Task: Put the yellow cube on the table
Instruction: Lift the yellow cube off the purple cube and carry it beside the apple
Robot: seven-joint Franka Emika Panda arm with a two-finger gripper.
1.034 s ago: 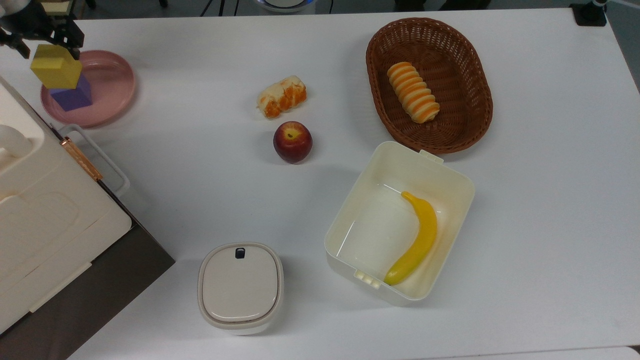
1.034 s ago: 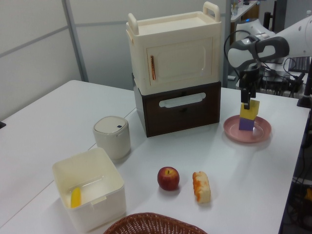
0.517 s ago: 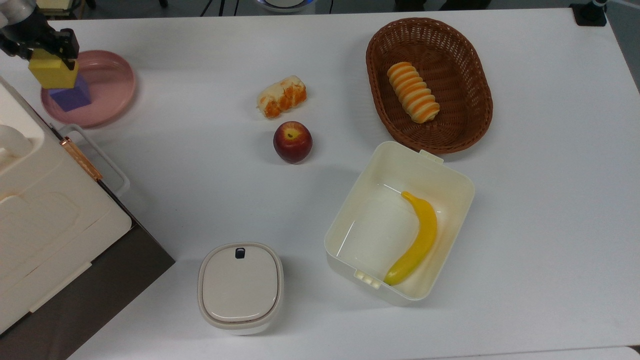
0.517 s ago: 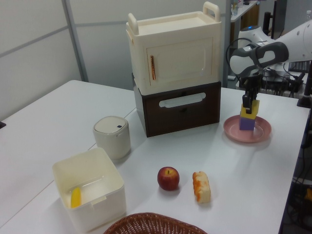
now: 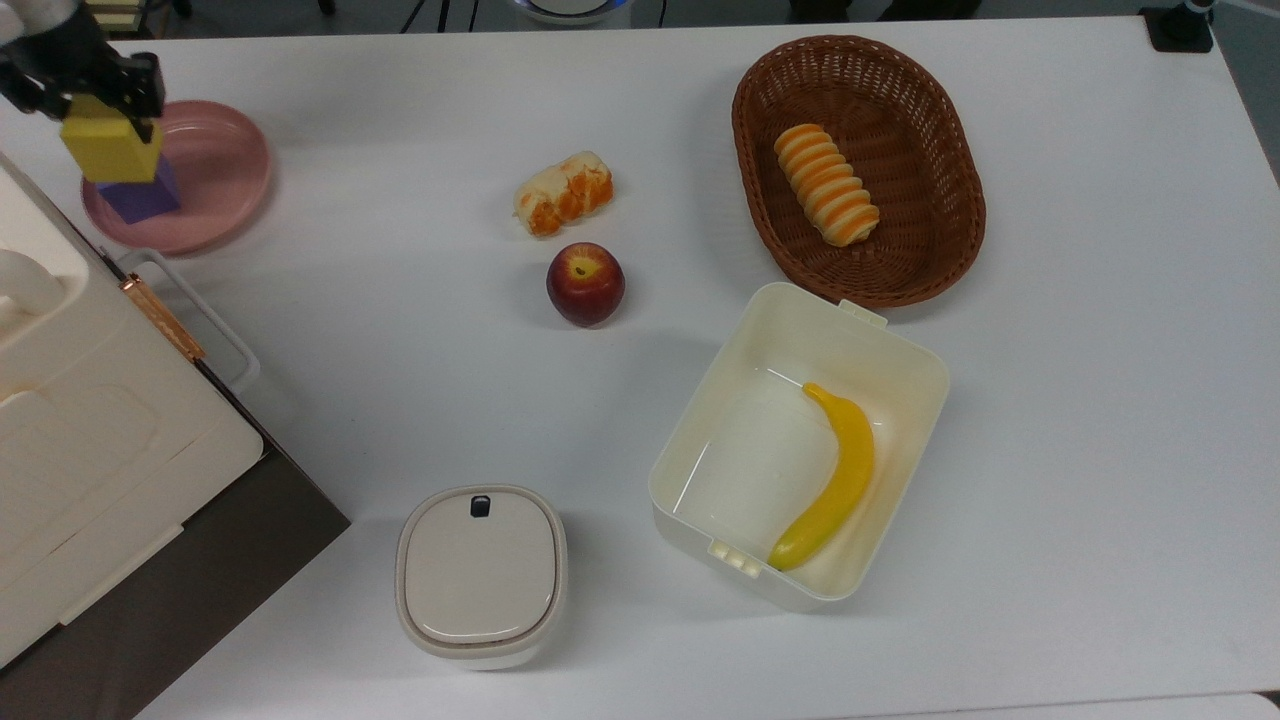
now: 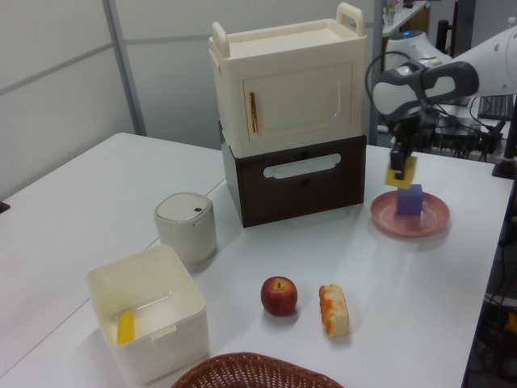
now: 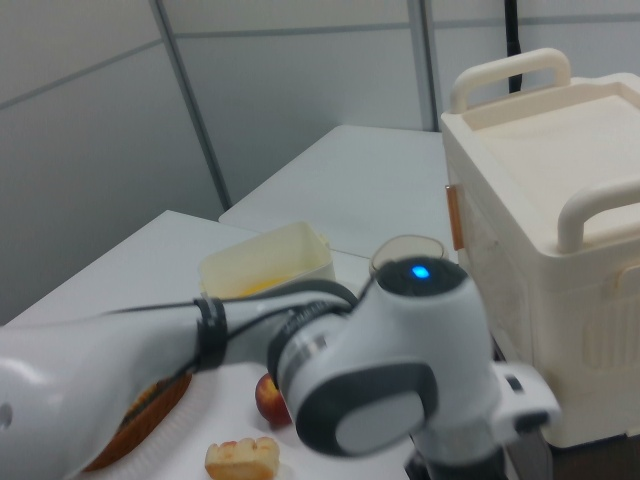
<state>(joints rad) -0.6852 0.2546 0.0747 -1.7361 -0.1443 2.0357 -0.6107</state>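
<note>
The tool grips the yellow cube in the air, with the pink plate at its 3 o'clock in the top view.

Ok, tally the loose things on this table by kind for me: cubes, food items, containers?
Cubes: 2, the matte yellow cube held in the pincer, and the purple cube on the pink plate.
Food items: 4, red apple, yellow banana, orange-filled bread piece, striped bread roll.
Containers: 4, pink plate, brown wicker basket, open cream plastic box, lidded beige canister.
Total: 10.
</note>
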